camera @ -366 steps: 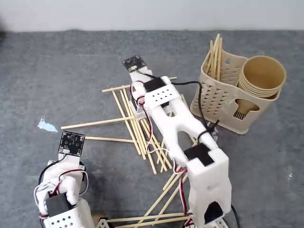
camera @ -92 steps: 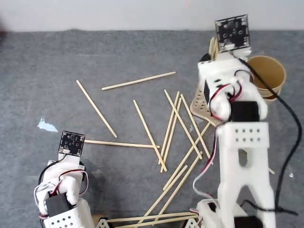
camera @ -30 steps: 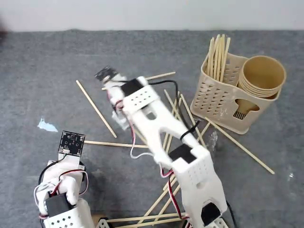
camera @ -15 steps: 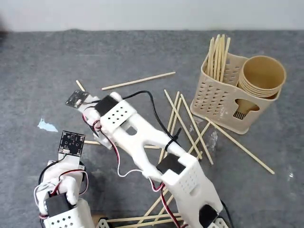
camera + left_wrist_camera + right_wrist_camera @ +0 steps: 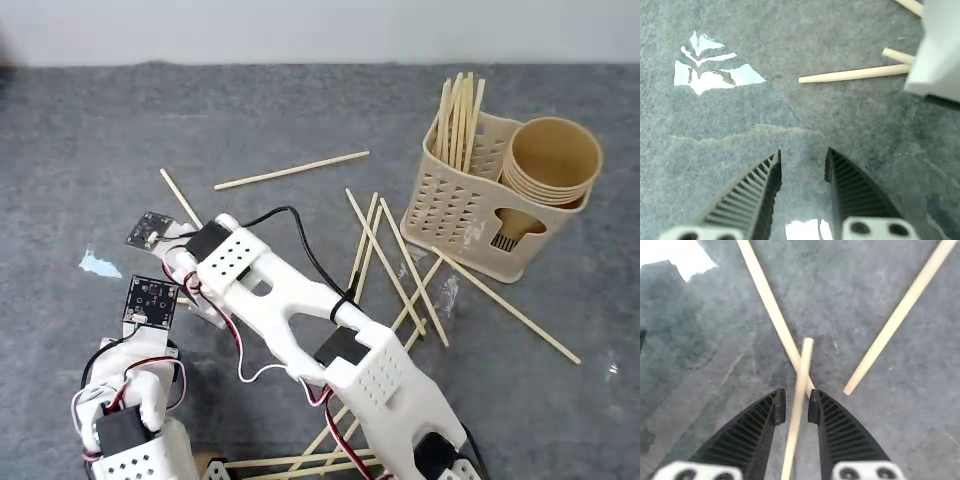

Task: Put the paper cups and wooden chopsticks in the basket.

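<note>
At the far left of the grey table (image 5: 90, 130) lies one pale torn scrap (image 5: 98, 265); the left wrist view shows it in several ragged pieces, which the high view does not. Just beside it, low in the corner, the left gripper (image 5: 803, 156) hangs over bare table, its jaws parted with nothing between them. Past its tips lies a loose chopstick (image 5: 855, 75), whose far end is hidden behind a white part of the right arm (image 5: 290, 300). In the high view that arm stretches leftward and covers its own tool. Its wrist view shows the right gripper (image 5: 796, 395) with jaws a narrow way apart, astride one thin stick (image 5: 802, 365) without visibly clamping it. This stick crosses over a second stick (image 5: 767, 300), and a third stick (image 5: 900, 310) lies apart. From above, roughly ten loose chopsticks (image 5: 290, 171) are scattered mid-table; the arm hides parts of several, so the count is unsure. At the right stands one slotted basket (image 5: 455, 215) with about five upright sticks (image 5: 458, 115) in one compartment. The nested paper cups (image 5: 550, 160) fill the other, their rims too close together to count.
</note>
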Controlling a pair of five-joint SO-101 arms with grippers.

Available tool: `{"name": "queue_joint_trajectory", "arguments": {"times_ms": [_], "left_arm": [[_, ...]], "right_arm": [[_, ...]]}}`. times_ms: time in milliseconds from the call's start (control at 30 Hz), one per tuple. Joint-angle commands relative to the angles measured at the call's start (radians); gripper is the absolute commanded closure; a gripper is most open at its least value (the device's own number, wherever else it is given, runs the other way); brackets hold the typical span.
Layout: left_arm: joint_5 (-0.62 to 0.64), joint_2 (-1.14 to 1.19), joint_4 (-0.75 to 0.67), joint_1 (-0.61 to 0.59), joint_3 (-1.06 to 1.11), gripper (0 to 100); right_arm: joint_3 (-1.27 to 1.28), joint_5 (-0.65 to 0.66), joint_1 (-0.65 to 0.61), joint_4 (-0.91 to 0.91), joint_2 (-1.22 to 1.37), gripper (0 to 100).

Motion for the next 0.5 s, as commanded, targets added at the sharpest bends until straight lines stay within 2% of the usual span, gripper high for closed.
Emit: {"name": "queue_joint_trajectory", "arguments": {"times_ms": [0, 467], "left_arm": [[0.006, -0.008, 0.006, 0.003, -0.012, 86], [0.006, -0.008, 0.006, 0.003, -0.012, 86]], "right_arm": [[-0.012, 0.009, -0.007, -0.025, 0.002, 90.4], [-0.012, 0.009, -0.002, -0.099, 0.064, 90.3]]}}
